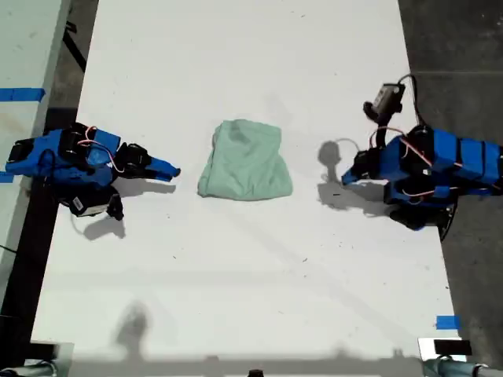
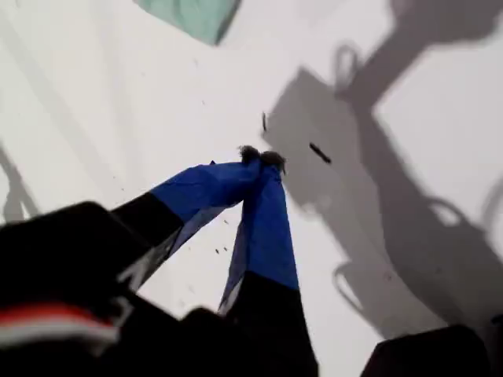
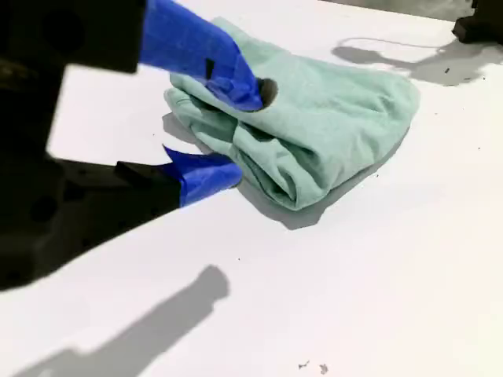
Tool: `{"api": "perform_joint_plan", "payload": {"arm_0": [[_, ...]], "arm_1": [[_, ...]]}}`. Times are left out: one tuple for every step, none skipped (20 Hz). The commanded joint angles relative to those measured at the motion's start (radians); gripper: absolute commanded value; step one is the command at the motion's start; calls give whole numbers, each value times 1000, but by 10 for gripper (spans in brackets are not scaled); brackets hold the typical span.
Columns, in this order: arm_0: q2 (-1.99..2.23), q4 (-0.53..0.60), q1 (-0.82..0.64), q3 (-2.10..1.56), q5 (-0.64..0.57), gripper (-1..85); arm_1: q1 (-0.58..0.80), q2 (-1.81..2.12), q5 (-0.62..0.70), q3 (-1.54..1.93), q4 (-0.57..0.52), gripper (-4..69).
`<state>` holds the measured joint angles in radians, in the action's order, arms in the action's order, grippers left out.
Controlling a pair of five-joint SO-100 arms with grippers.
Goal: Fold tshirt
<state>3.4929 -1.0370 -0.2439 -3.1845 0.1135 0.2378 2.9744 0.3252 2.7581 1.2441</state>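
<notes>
The tshirt (image 1: pixel 245 161) lies in a folded pale mint-green bundle on the middle of the white table (image 1: pixel 236 275). My second gripper (image 1: pixel 171 169) is on the arm at the exterior view's left, close to the bundle's edge. Its jaws stand open (image 3: pixel 236 133) in front of the folded cloth (image 3: pixel 330 118), with nothing between them. My first gripper (image 1: pixel 348 177) is on the arm at the exterior view's right, a short way off the tshirt. Its fingertips (image 2: pixel 259 157) are shut together over bare table, and only a corner of the tshirt (image 2: pixel 196 16) shows beyond them.
Another table (image 1: pixel 23 55) with blue tape (image 1: pixel 20 94) borders the exterior view's left. Dark floor (image 1: pixel 456 47) lies past the table's edge on the exterior view's right. A blue tape mark (image 1: pixel 448 322) sits near the front corner on that side.
</notes>
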Motion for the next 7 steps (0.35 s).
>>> {"api": "perform_joint_plan", "payload": {"arm_0": [[104,-3,-25,-5,-5,129],[106,-3,-25,-6,-6,130],[106,-3,-23,-6,-6,131],[106,-3,-23,-6,-6,132],[106,-3,-23,-6,-6,132],[106,-3,-23,-6,-6,132],[106,-3,-21,-6,-6,132]], "arm_1": [[-100,522,-161,301,38,-6],[-127,517,-218,310,20,5],[-137,515,-242,310,20,11],[-129,515,-232,310,20,13],[-110,515,-166,310,20,16],[-101,515,-6,310,20,19],[-100,515,222,310,20,19]]}}
